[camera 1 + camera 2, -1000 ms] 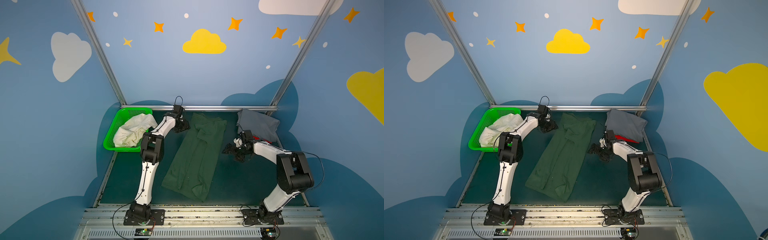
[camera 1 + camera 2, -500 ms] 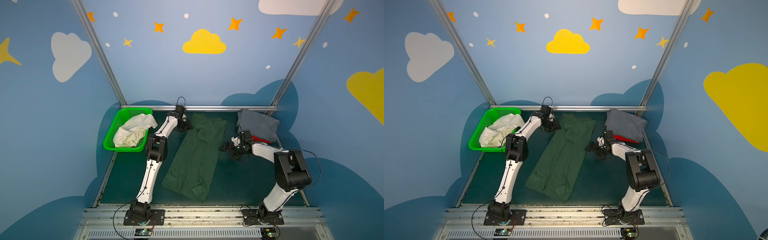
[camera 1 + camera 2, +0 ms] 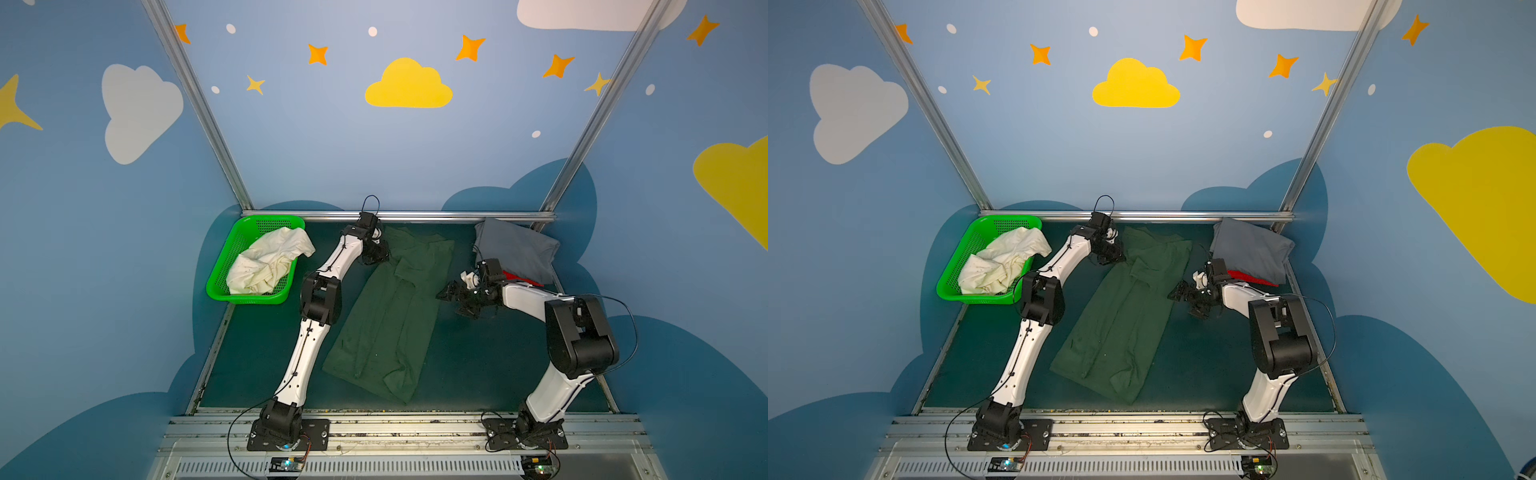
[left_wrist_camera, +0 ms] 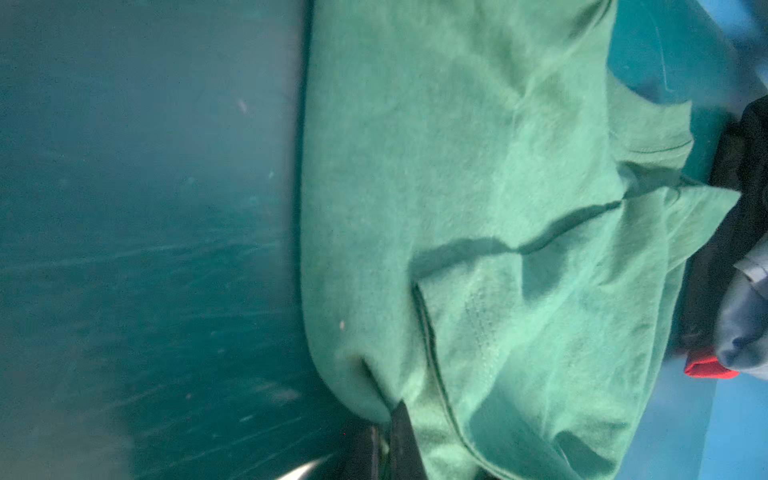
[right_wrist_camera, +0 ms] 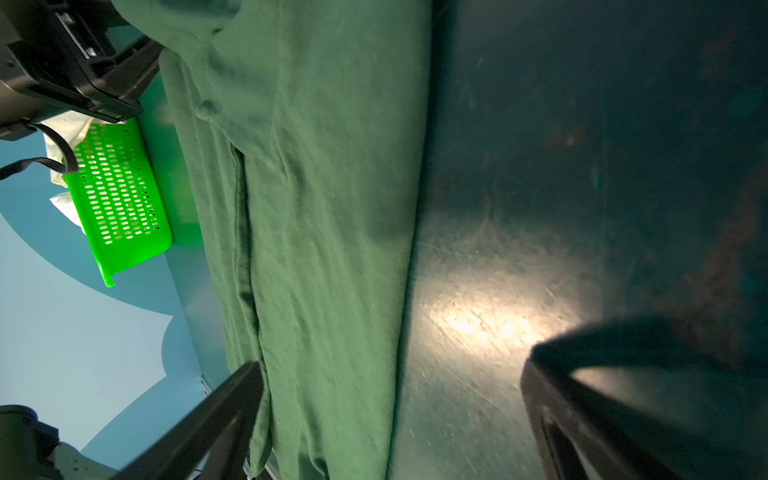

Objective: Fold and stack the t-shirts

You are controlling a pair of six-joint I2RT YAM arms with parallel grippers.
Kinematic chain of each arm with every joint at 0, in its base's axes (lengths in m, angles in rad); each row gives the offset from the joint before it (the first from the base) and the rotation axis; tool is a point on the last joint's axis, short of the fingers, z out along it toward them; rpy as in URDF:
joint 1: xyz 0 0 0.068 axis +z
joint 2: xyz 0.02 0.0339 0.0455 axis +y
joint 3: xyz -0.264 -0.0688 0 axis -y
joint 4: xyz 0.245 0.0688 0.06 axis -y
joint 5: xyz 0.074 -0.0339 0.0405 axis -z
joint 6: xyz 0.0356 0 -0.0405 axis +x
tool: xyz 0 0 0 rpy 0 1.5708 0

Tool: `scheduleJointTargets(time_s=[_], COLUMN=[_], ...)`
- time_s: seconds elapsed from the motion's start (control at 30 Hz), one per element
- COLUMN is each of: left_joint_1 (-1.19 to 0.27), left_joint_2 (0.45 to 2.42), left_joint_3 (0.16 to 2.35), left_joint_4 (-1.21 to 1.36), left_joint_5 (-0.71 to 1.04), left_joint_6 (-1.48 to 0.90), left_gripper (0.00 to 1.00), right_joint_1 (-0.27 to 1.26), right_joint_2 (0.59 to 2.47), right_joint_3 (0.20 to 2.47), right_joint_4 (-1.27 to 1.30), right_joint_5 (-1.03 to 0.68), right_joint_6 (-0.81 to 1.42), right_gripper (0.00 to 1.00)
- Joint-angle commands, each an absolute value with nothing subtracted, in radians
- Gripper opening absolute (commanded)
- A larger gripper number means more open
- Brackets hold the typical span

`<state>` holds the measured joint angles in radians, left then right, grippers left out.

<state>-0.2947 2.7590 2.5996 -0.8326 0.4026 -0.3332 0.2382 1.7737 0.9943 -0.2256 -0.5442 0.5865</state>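
The cream-white t-shirt [image 3: 270,262] lies crumpled in the green basket [image 3: 224,266] at the far left corner of the mat [image 3: 478,365]. The left gripper [image 3: 376,257], pressed together, pinches the far left edge of the dark green t-shirt [image 3: 390,316], which lies lengthwise mid-mat. The right gripper [image 3: 457,297] stands spread wide at its right edge. The grey t-shirt [image 3: 515,249] lies on the red t-shirt [image 3: 521,277] at the far right corner.

Bare tabletop [image 3: 478,361] is left open beside the dark green t-shirt [image 3: 386,328]; the far-left corner is blocked by the basket [image 3: 249,299].

Bright even light, wrist views blurred, glare
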Motion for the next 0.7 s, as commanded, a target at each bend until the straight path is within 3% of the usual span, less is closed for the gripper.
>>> scheduleJointTargets(time_s=[0.0, 0.17, 0.33, 0.5, 0.6, 0.67], left_joint_1=[-0.277, -0.207, -0.128, -0.115, -0.11, -0.112], left_joint_2=[2.782, 2.764, 2.757, 2.726, 2.702, 2.68], left_joint_3=[2.618, 2.611, 2.597, 2.556, 2.52, 2.513], left_joint_4=[-0.886, -0.9, -0.888, -0.88, -0.859, -0.875], left_joint_5=[0.297, 0.157, 0.137, 0.058, 0.086, 0.103], left_joint_6=[-0.312, -0.34, -0.454, -0.508, -0.531, -0.529], left_gripper=[0.03, 0.03, 0.03, 0.03, 0.22, 0.53], right_joint_1=[0.235, 0.24, 0.246, 0.29, 0.334, 0.372], right_joint_2=[1.796, 1.794, 1.785, 1.718, 1.679, 1.652], right_joint_3=[1.009, 1.023, 0.992, 0.947, 0.921, 0.914], right_joint_4=[-0.246, -0.279, -0.273, -0.342, -0.356, -0.378], right_joint_5=[-0.543, -0.523, -0.6, -0.535, -0.517, -0.498], right_joint_6=[0.575, 0.562, 0.569, 0.549, 0.56, 0.56], right_gripper=[0.98, 0.98, 0.98, 0.98, 0.98, 0.98])
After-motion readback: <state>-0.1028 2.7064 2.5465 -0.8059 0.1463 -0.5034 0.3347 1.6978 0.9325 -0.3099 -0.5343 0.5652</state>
